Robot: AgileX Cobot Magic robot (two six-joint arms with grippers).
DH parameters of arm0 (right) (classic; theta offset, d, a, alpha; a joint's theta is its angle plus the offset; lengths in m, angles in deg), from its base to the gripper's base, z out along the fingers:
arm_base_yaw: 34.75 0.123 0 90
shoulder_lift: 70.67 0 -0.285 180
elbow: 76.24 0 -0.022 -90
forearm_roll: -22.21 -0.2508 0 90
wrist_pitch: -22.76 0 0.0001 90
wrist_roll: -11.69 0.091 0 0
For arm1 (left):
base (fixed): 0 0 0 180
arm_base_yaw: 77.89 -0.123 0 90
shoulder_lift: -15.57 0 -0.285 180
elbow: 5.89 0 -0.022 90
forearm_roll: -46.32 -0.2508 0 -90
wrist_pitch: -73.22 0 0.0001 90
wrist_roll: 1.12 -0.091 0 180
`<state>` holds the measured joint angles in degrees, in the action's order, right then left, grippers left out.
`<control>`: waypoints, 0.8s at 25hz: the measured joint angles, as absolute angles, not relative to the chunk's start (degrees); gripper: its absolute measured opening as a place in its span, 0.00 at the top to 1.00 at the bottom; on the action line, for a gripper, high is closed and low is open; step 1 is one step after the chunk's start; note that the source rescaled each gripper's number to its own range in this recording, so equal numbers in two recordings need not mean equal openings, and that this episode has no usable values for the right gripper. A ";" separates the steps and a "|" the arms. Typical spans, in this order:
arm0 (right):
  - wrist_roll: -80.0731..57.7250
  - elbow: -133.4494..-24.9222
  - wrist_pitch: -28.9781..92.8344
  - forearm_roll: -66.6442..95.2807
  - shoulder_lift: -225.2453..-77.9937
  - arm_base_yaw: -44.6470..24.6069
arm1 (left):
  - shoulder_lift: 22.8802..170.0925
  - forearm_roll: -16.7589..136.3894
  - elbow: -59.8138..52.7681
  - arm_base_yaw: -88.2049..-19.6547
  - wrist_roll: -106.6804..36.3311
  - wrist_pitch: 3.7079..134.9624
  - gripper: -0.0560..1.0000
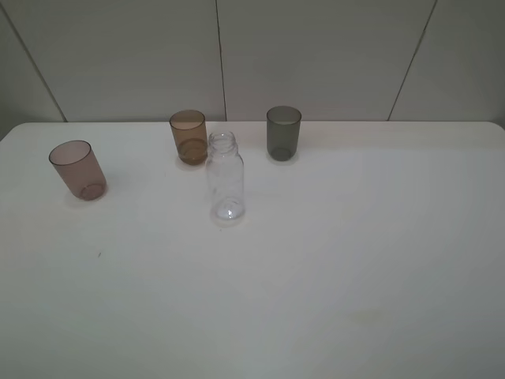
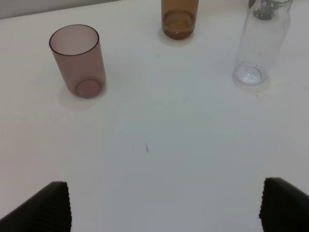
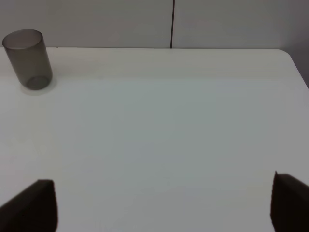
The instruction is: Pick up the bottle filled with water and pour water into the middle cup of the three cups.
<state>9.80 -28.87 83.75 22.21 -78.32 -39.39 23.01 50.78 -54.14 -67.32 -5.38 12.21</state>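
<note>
White desk (image 1: 331, 260) carried four things, all upright. The bottle (image 1: 225, 178), clear plastic, cap off, stood just in front of the amber-brown middle cup (image 1: 188, 136), offset a little toward the smoky-grey cup (image 1: 283, 133). Water level in the bottle could not be made out. The pinkish-mauve cup (image 1: 77, 169) stood well apart from the bottle, on the far side of the amber cup from the grey one. None of the three cups touched another or the bottle.

Neither arm appeared in the high view. From the left wrist view, the left gripper (image 2: 164, 205) showed two dark ribbed fingertips (image 2: 53, 205) spread wide, bare desk between them, holding nothing; mauve cup (image 2: 78, 60), amber cup (image 2: 179, 20) and bottle (image 2: 259, 43) lay ahead of it, none touched. From the right wrist view, the right gripper (image 3: 166, 205) likewise stood wide open and empty, with the grey cup (image 3: 28, 59) well away from it.
</note>
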 joint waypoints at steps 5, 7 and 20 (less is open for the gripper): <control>9.80 -28.87 83.75 22.21 -78.32 -39.39 | 23.01 50.78 -54.14 -67.32 -5.32 12.21 0.00; 9.80 -28.87 83.75 22.21 -78.32 -39.39 | 23.01 50.78 -54.14 -67.32 -5.27 12.21 0.00; 9.80 -28.87 83.75 22.21 -78.32 -39.39 | 23.01 50.78 -54.14 -71.33 -5.27 12.21 0.00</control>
<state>9.80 -28.87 83.75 22.21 -78.32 -39.39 23.01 50.78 -54.14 -71.33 -5.27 12.21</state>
